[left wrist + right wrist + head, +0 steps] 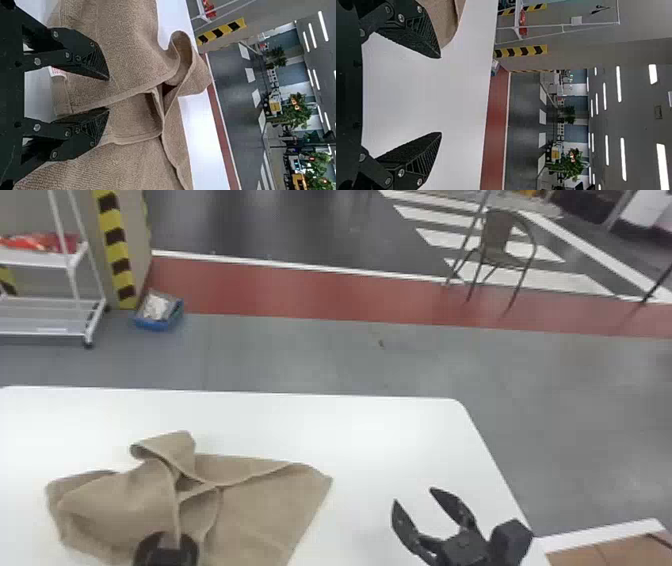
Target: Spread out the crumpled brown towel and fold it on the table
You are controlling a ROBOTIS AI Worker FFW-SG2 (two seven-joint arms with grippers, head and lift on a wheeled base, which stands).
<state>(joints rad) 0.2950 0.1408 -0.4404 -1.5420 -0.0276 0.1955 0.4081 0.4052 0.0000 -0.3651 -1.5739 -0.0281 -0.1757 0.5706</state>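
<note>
The brown towel [270,510] lies rumpled on the table's near side [350,530], partly spread; I've flattening and folding left. My left gripper [109,95] is half-open over it, pinching nothing; my right gripper [414,495] gapes wide, empty.

- Towel [270,505]: cloth, matt; rough, finely ribbed pile.
- Table [350,430]: smooth white top, faint gloss.
- Left gripper [167,544], right gripper [414,495]: matt black, ridged finger surfaces; shiny metal screw heads.
- Floor [310,355]: smooth, soft sheen.
- Rack [72,275]: smooth white tubing, apparently coated metal.
</note>
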